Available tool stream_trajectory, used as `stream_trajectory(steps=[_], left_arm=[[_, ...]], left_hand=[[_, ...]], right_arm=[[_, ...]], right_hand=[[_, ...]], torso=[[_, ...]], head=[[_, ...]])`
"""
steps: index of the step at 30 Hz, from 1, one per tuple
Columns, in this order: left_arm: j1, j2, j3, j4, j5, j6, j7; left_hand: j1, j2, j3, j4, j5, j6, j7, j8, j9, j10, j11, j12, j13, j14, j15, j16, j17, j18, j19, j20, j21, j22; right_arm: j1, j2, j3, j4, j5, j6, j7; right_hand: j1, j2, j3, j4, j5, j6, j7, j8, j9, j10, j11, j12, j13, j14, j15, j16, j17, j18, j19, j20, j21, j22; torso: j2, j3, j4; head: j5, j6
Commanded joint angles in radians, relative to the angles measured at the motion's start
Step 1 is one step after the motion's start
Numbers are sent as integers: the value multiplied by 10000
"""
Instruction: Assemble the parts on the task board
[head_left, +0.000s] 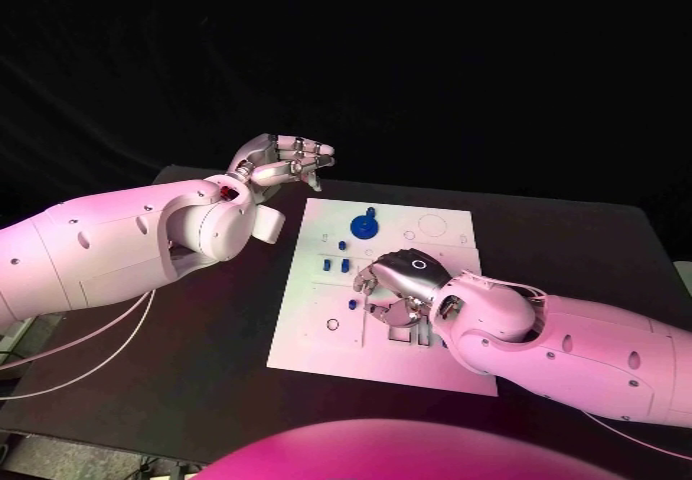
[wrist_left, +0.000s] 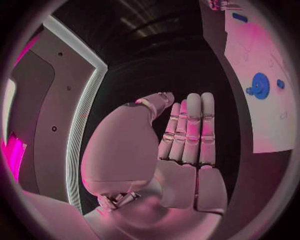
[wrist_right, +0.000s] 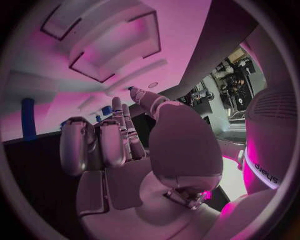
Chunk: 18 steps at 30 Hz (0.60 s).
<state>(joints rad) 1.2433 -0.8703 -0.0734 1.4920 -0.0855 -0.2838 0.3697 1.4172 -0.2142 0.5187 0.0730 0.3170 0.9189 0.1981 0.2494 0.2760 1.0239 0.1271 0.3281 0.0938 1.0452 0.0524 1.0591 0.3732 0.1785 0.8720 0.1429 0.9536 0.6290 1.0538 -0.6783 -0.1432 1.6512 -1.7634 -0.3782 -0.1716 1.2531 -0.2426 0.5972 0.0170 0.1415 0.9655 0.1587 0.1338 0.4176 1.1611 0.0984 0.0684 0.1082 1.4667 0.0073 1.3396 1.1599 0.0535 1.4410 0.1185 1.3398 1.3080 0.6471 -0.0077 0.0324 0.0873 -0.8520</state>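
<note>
Hovering left hand (head_left: 283, 160) empty, right hand (head_left: 397, 285) over task board (head_left: 325, 350), gear (wrist_left: 260, 85)

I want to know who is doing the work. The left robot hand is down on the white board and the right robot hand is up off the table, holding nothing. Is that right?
Not quite. In the head view, the right robot hand is in the air above the white board, and the left robot hand is raised beside the board. The left wrist view shows it holding nothing.
</note>
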Motion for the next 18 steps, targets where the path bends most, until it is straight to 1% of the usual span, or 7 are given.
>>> stream_trajectory(steps=[1,5,8,10,12,13,18], left_arm=[[12,2,7,5,39,168,-14],[12,-2,6,3,39,203,-22],[11,1,6,7,39,239,-19],[11,4,5,6,39,258,-18],[11,4,5,5,39,275,-15],[11,2,5,5,39,281,-14],[10,-2,4,-7,39,295,-15]], left_hand=[[51,61,-33,-9,-10,-66,24,60,-14,-21,33,64,-13,-41,-2,29,-11,60,68,24,-67,-11],[51,61,-33,-9,-10,-66,24,60,-14,-21,33,64,-13,-41,-2,29,-11,60,68,24,-67,-11],[52,61,-34,-9,-10,-68,25,61,-14,-24,34,66,-13,-42,-1,29,-12,60,70,24,-68,-12],[52,62,-35,-9,-10,-71,26,62,-15,-26,35,68,-13,-42,-1,28,-13,60,71,24,-70,-14],[52,62,-35,-9,-10,-71,26,62,-15,-26,35,68,-13,-42,-1,28,-13,60,71,24,-70,-14],[52,62,-35,-9,-10,-71,26,62,-15,-26,35,68,-13,-42,-1,28,-13,60,71,24,-70,-14],[52,62,-35,-9,-10,-71,26,62,-15,-26,35,68,-13,-42,-1,28,-13,60,71,24,-70,-14]], right_arm=[[118,-313,69,271,-59,-395,-193],[440,-874,150,429,239,-97,-206],[740,-1283,184,392,499,307,-163],[877,-1487,196,342,602,526,-109],[977,-1654,204,268,674,714,-11],[1015,-1720,206,227,698,806,31],[1082,-1857,208,85,693,1141,128]], right_hand=[[21,-85,-79,22,33,18,-2,24,11,-54,-16,86,9,254,71,-28,19,55,-65,-6,7,1172],[12,-116,-116,28,43,41,-2,37,15,-76,-17,102,9,262,67,-6,45,51,-54,-7,20,1183],[-12,-211,-257,44,106,-12,-19,12,1,-269,-20,81,-19,246,76,-34,-24,88,-140,-9,-135,1091],[-49,-279,-1094,151,536,-221,-109,-79,-43,-825,-10,73,-124,172,95,-159,-256,188,-386,2,-586,827],[198,-61,-1850,242,605,-281,-110,-97,-68,-999,21,242,-146,154,96,-181,-338,218,-450,18,-763,731],[418,77,-2380,334,630,-255,-174,-76,-88,-1139,23,388,-168,155,101,-168,-363,220,-433,20,-801,718],[752,256,-3076,538,622,-263,-235,-81,-146,-1343,39,629,-208,142,112,-170,-442,233,-438,25,-902,679]], torso=[[-5,-1,-12],[-13,-17,-35],[-10,-14,-35],[-17,-19,-41],[-10,-18,-30],[-10,-16,-37],[9,3,-10]], head=[[-47,67],[-148,152],[-208,193],[-235,205],[-268,236],[-262,242],[-296,263]])
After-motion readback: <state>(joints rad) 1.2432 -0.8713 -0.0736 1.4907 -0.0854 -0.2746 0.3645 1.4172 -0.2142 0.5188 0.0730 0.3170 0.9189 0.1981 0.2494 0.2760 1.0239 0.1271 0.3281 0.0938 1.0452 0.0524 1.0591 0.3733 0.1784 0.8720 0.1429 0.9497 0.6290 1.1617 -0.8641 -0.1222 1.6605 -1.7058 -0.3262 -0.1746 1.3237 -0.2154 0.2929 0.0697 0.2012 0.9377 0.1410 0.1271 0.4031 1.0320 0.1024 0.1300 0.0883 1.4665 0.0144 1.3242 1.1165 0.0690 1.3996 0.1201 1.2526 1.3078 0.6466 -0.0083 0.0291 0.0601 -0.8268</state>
